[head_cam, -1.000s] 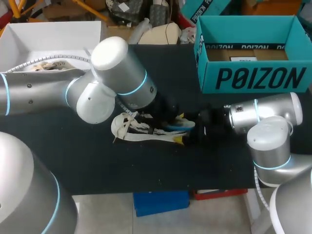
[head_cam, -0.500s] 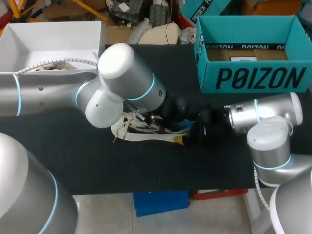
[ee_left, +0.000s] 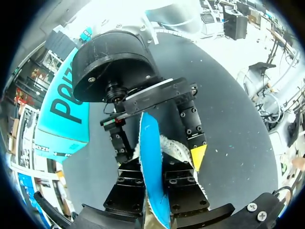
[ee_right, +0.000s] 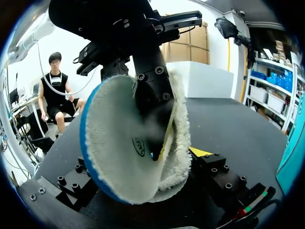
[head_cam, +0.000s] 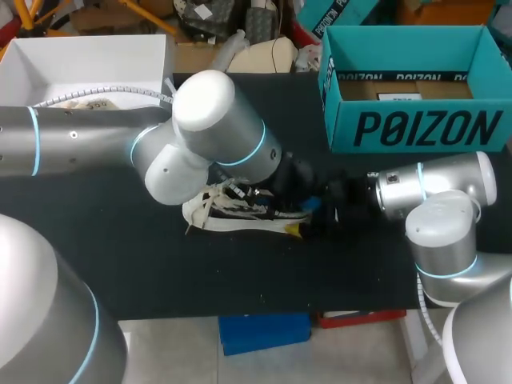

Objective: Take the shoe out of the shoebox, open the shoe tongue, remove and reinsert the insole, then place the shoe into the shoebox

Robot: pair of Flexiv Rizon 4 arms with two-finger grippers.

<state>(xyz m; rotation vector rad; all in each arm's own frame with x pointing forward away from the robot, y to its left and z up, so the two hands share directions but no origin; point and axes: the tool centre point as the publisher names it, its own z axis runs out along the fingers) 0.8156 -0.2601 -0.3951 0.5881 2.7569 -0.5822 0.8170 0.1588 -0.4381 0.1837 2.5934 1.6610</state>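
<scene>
1. Left gripper (ee_left: 155,180): clenched on the insole (ee_left: 150,143), with a black, screw-studded finger block pressed to each face.
2. Insole: thin and flexible, with a smooth bright-blue edge and underside and a white, fleecy upper face. Held on edge and bowed into a cupped curve, still partly inside the shoe and above the table.
3. Right gripper (ee_left: 161,153): directly ahead of the left gripper, facing it, with the insole's far end sitting inside its span. Open.
4. Shoe (head_cam: 232,214): lying on the table (head_cam: 160,272), outside the shoebox, just beneath the left arm's wrist. Pale and low, with a long whitish sole strip, loose cream laces bunched at the toe end and dark markings on the upper. Heel end toward the right gripper.
5. Shoebox (head_cam: 416,128): teal cardboard, rectangular and open-topped, with a brown floor showing inside. Upright at the table's far right corner, well apart from the shoe.
6. Table: matte black cover with a few pale specks.
</scene>
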